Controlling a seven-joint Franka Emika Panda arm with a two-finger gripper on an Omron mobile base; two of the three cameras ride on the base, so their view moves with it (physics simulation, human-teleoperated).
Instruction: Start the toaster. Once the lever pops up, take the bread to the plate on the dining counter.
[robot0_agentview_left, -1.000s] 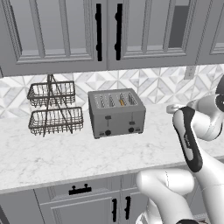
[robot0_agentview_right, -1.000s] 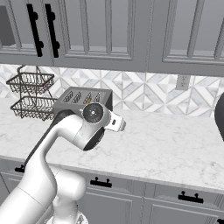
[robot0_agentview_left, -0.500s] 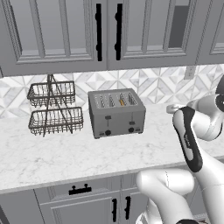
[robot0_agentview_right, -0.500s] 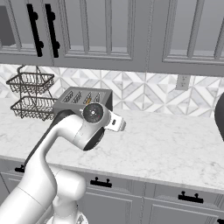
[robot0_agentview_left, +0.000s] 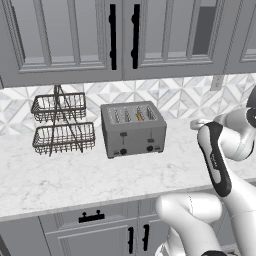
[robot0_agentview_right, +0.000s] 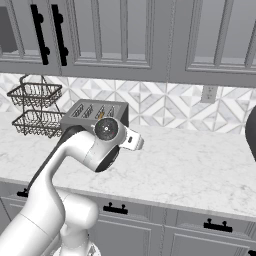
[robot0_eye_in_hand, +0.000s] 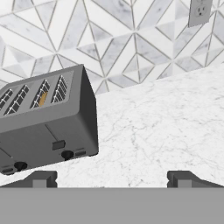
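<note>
A white marble-patterned tabletop (robot0_agentview_left: 60, 180) with grey veins runs along a wall of grey and white diamond-patterned tiles (robot0_agentview_right: 165, 107), under grey upper cabinets (robot0_agentview_left: 70, 40) with black bar handles. Grey drawers and doors with black pulls sit below its edge. An outlet (robot0_eye_in_hand: 200, 12) is set in the tiles to the right.

The toaster (robot0_agentview_left: 133, 129) stands on the tabletop against the backsplash, its front with two dark levers and two round black knobs facing the room. A tan sliver of the bread (robot0_agentview_left: 139, 116) shows down in one of the right-hand slots. A two-tier black wire basket (robot0_agentview_left: 62, 125) stands just to the toaster's left, apart from it.

The arm rises in a bend in front of the tabletop, its hand held above the surface to the toaster's right, well apart from it. In the hand view the tool (robot0_eye_in_hand: 111, 179) looks across the marble toward the wall, with the toaster at the left. Its two dark fingertips (robot0_eye_in_hand: 41, 178) stand far apart with nothing between them.
</note>
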